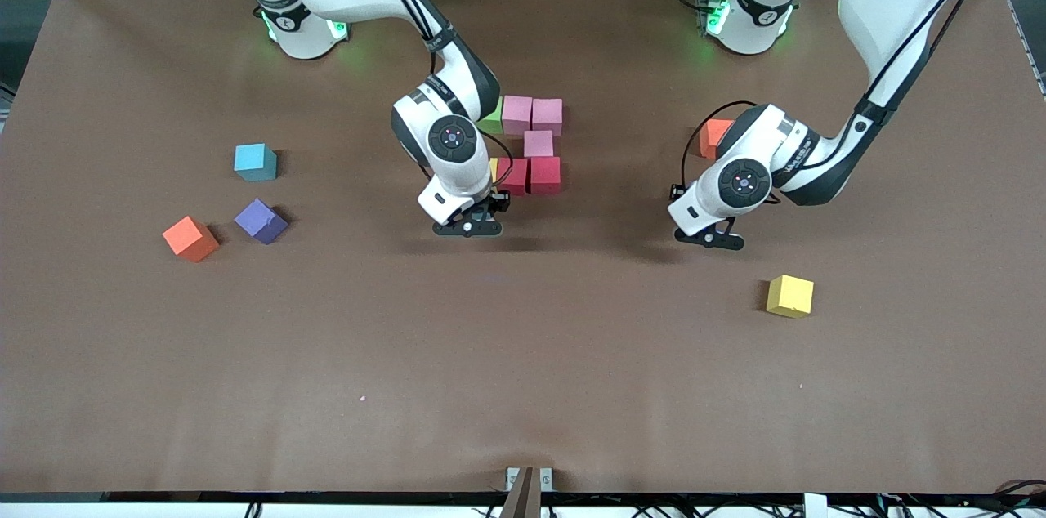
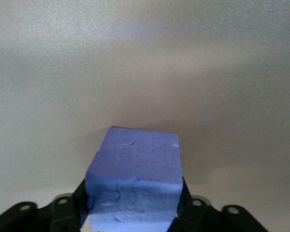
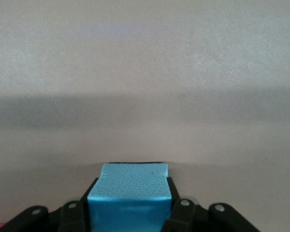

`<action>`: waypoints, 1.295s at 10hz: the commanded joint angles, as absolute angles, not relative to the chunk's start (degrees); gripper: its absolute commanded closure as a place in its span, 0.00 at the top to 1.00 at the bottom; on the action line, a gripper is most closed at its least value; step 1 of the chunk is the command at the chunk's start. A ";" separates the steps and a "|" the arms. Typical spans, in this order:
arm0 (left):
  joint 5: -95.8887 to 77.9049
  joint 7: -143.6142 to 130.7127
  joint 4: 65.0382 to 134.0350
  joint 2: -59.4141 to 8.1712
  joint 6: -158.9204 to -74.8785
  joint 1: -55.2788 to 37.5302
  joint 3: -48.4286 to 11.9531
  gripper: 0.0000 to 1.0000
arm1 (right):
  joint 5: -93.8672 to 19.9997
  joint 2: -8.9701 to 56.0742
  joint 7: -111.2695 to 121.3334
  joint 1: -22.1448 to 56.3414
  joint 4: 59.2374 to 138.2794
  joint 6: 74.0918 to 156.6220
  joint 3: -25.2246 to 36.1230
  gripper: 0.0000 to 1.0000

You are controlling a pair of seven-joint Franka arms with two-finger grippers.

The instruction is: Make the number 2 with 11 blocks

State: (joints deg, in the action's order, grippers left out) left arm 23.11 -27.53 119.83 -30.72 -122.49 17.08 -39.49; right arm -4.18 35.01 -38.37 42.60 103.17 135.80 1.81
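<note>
The partly built number 2 is made of a green block (image 1: 493,118), three pink blocks (image 1: 516,113) (image 1: 547,115) (image 1: 538,144), two red blocks (image 1: 545,174) and a sliver of yellow (image 1: 493,169). My right gripper (image 1: 467,225) (image 3: 129,212) is low over the table beside the red and yellow row. It is shut on a light blue block (image 3: 130,188). My left gripper (image 1: 712,238) (image 2: 133,208) is low over bare table toward the left arm's end. Its fingers (image 2: 79,198) are closing on a purple block (image 2: 135,164). The front view hides both these blocks.
Loose blocks lie toward the right arm's end: light blue (image 1: 255,162), purple (image 1: 261,221) and orange (image 1: 189,238). A yellow block (image 1: 789,295) lies nearer the camera than the left gripper. The left arm partly hides an orange block (image 1: 716,137).
</note>
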 commanded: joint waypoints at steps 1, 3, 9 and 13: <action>21.55 -30.40 118.48 -31.99 -123.05 17.75 -39.81 0.44 | -3.34 35.16 -38.14 42.54 103.27 136.32 1.76 0.42; 18.65 -32.07 116.73 -31.99 -122.52 17.40 -39.81 0.34 | -3.34 35.42 -38.14 42.45 103.27 136.58 1.76 0.42; 11.78 -37.25 108.22 -32.08 -113.93 14.43 -39.99 0.34 | -3.34 36.04 -38.58 42.36 103.27 137.37 1.58 0.52; 11.51 -43.58 104.42 -31.99 -111.01 11.87 -39.99 0.34 | -3.51 35.69 -38.59 41.93 103.18 136.76 1.58 1.00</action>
